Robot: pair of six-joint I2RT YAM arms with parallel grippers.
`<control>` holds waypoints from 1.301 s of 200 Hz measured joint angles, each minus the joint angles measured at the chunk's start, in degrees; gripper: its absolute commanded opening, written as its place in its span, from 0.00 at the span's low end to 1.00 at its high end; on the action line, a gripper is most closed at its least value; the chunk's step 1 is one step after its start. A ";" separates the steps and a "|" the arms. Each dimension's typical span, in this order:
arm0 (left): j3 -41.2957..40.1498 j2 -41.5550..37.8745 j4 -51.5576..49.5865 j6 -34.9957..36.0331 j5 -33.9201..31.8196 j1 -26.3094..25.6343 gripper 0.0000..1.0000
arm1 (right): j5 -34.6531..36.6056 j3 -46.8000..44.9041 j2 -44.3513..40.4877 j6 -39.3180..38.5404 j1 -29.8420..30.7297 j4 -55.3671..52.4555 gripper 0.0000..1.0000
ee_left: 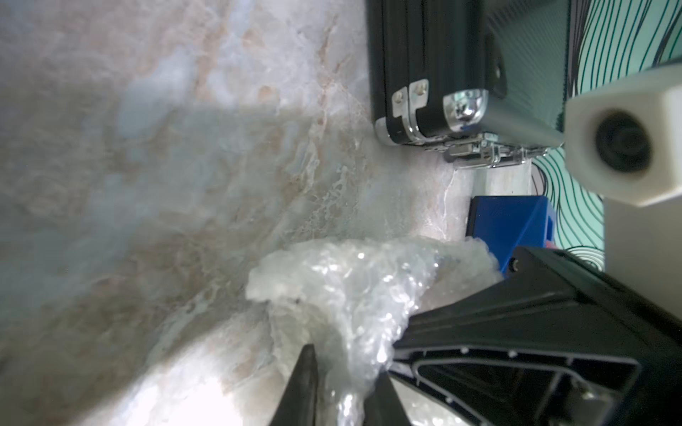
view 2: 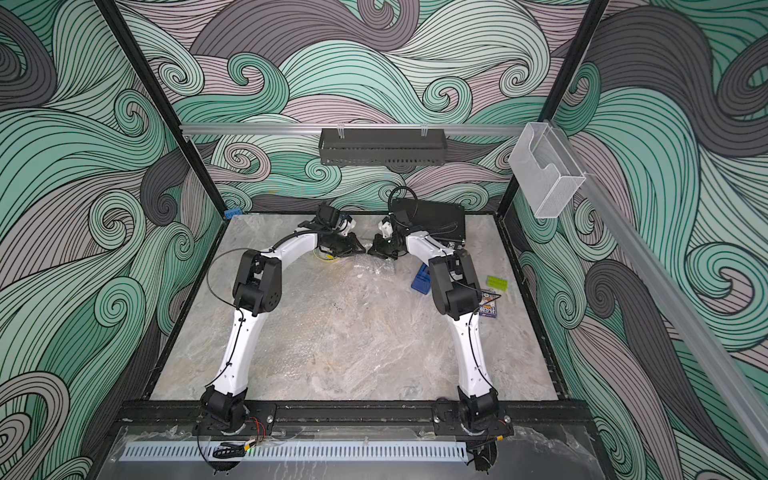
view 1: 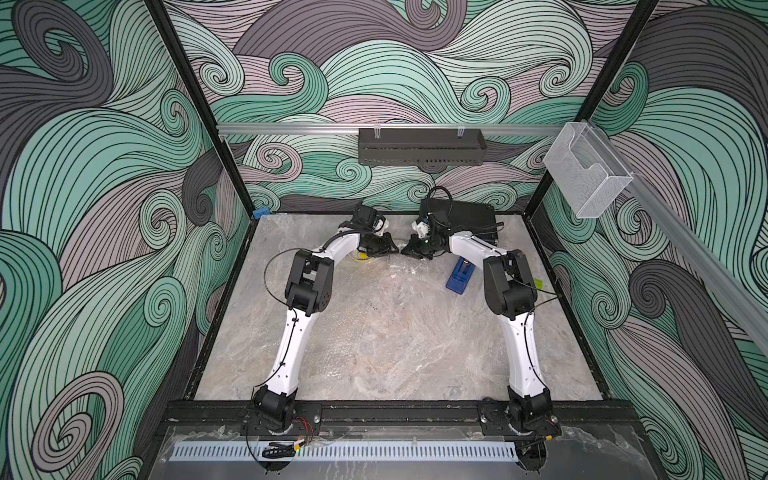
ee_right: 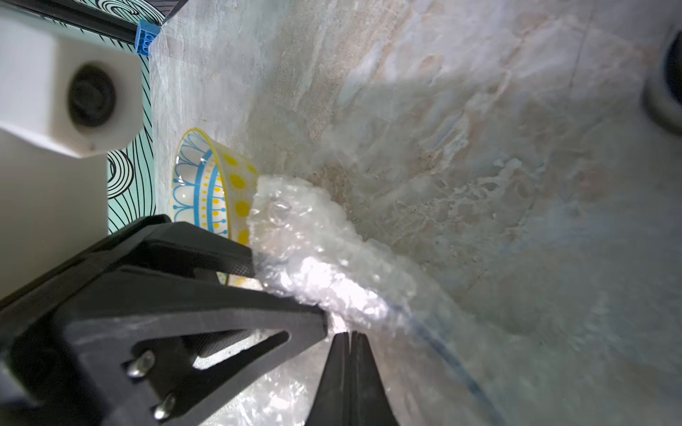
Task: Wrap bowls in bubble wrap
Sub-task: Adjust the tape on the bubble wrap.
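Both hands meet at the back of the bench (view 1: 540, 353). The left hand (ee_left: 343, 365) is clamped on a bunched fold of bubble wrap (ee_right: 317, 258), the right hand (ee_right: 348, 335) is squeezed shut right at it, can't tell if it holds a layer. The bowl (ee_right: 206, 184) sits touching that bunch on the left hand's side, so I'd guess the wrap goes over that way

left gripper (view 1: 394, 251), right gripper (view 1: 406, 251) tight, tip-to-tip

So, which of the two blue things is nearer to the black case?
The flat blue box by the right arm; the small blue brick sits far off in the back left corner.
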 measured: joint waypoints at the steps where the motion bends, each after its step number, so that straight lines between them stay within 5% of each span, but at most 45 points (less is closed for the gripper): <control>1: 0.00 0.00 0.02 0.02 0.00 0.00 0.09 | 0.00 0.00 0.00 0.00 0.00 0.02 0.06; 68: -1.73 -0.02 3.65 -0.48 0.20 -0.42 0.00 | 0.42 -4.70 -5.62 -0.81 -1.60 0.79 0.19; 121: -3.37 -0.57 5.46 -0.76 0.13 -0.39 0.00 | -1.70 -7.89 -12.52 0.90 -4.17 3.80 0.14; 189: -4.37 -1.14 6.12 -0.72 0.04 -0.39 0.00 | -2.29 0.24 -5.33 0.20 -0.20 0.09 0.10; 260: -6.25 -2.40 6.51 -0.55 -0.04 -0.37 0.00 | -1.07 1.77 -1.77 0.22 -3.98 -2.32 0.14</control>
